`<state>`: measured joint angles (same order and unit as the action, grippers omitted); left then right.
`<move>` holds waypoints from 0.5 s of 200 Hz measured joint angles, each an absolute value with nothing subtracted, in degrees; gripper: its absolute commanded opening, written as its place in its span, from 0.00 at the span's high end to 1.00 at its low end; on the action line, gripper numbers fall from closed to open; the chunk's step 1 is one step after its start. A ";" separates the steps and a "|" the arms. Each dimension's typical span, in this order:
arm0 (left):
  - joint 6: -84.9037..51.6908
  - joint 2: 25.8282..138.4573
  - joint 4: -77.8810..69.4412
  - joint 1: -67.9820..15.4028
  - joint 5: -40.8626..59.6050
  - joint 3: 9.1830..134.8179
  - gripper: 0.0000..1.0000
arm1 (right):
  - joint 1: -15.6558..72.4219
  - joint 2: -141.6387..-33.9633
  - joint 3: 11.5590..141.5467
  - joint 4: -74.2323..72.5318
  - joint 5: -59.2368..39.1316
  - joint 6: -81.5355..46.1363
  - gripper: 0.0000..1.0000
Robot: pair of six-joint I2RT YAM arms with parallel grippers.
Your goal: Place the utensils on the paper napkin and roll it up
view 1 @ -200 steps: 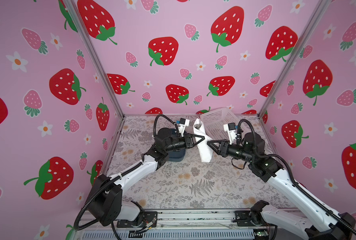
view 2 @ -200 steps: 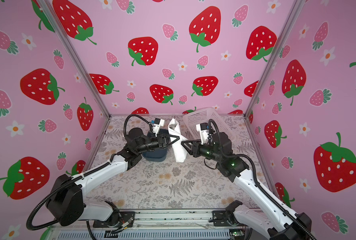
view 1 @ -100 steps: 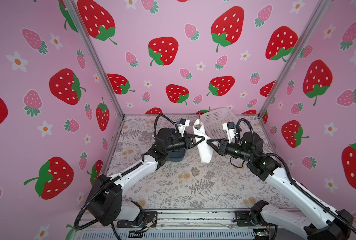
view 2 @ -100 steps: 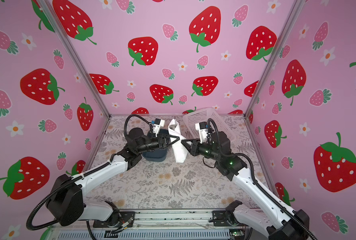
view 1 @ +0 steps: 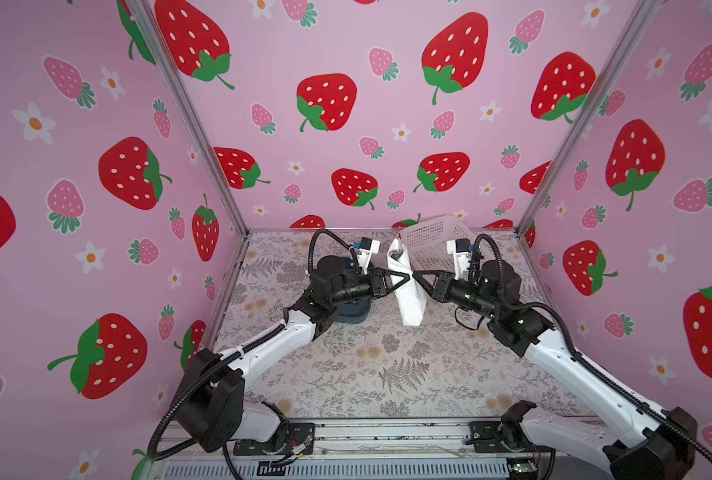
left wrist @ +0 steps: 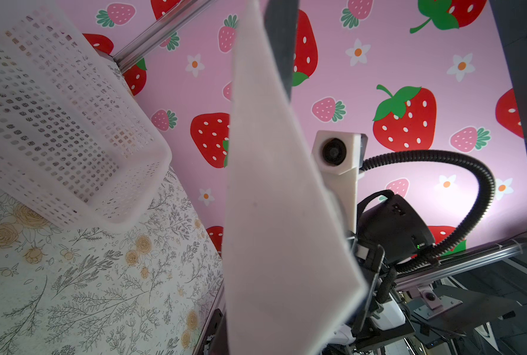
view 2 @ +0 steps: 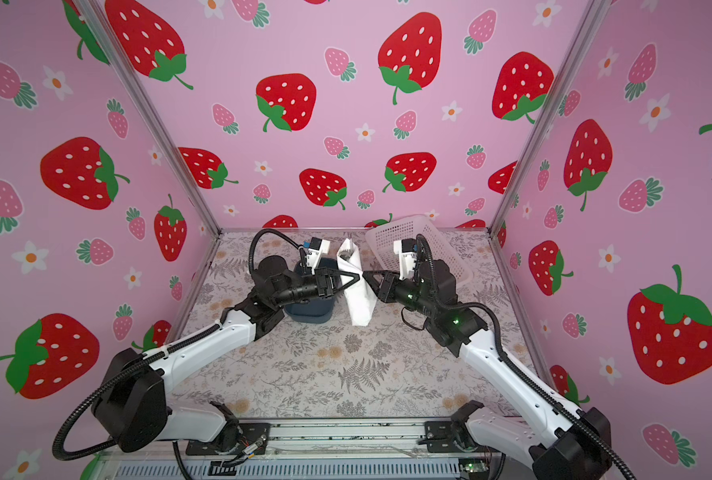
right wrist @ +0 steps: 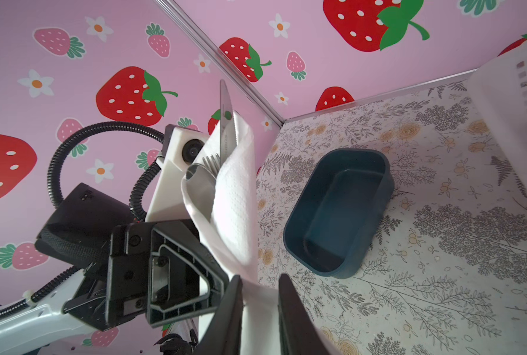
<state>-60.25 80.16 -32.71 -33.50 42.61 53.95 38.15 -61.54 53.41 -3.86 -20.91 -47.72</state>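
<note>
Napkin (view 1: pixel 409 300) pinched: left pincer (view 1: pixel 405 275) facing right pincer (view 1: pixel 416 274).

Matt, dimpled paper napkin (right wrist: pixel 234 209)

White napkin (view 1: pixel 406 291) rolled around utensils (right wrist: pixel 225 132), near-upright.

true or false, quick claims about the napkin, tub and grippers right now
1. The napkin is rolled around the utensils. True.
2. The tub holds a spoon. False: it is empty.
3. The left gripper and right gripper both pinch the napkin. False: only the left one does.
4. The napkin lies spread flat. False: it is held up on end.
5. The knife is fully hidden. False: its blade pokes out of the roll.
</note>
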 measured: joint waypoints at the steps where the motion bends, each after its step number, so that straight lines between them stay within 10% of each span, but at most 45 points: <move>1: -60.25 80.16 -32.71 -33.50 42.61 53.93 0.85 | 38.15 -61.52 53.41 -3.90 -20.91 -47.75 0.74; 57: -60.23 80.16 -32.71 -33.65 42.50 53.93 0.86 | 38.15 -58.52 53.41 -3.90 -22.81 -47.48 0.69; 100: -60.25 80.16 -32.75 -33.65 42.46 53.93 0.86 | 38.15 -55.51 53.95 -1.50 -25.26 -45.17 0.88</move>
<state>-60.25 80.16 -32.75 -33.65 42.46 53.93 38.15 -55.51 53.95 -1.50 -25.26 -45.17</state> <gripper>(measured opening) 0.143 0.156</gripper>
